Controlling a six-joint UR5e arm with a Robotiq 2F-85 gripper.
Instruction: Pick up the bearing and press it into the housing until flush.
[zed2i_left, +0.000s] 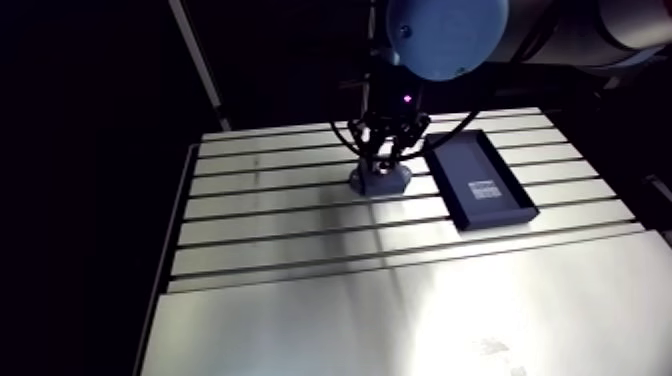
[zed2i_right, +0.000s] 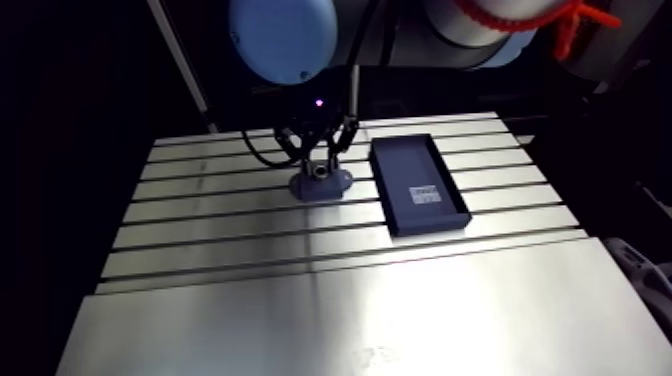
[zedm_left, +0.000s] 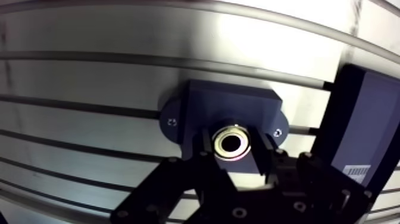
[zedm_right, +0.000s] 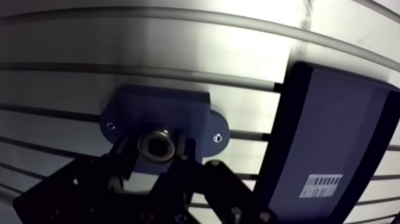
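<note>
The claw (zedm_right: 156, 149) stands low over the housing (zedm_left: 229, 104). Its two fingers (zedm_left: 205, 143) are only a little apart and close on the bearing (zedm_left: 232, 142), one at each side of the ring. The bearing sits at the mouth of the housing; how deep it sits, one cannot tell. In the arm view the housing lies on the desk (zed2i_left: 300, 250) toward 12 o'clock, and a dark tray (zed2i_left: 480, 180) lies near it at 3 o'clock, with a white label (zedm_right: 318, 184).
</note>
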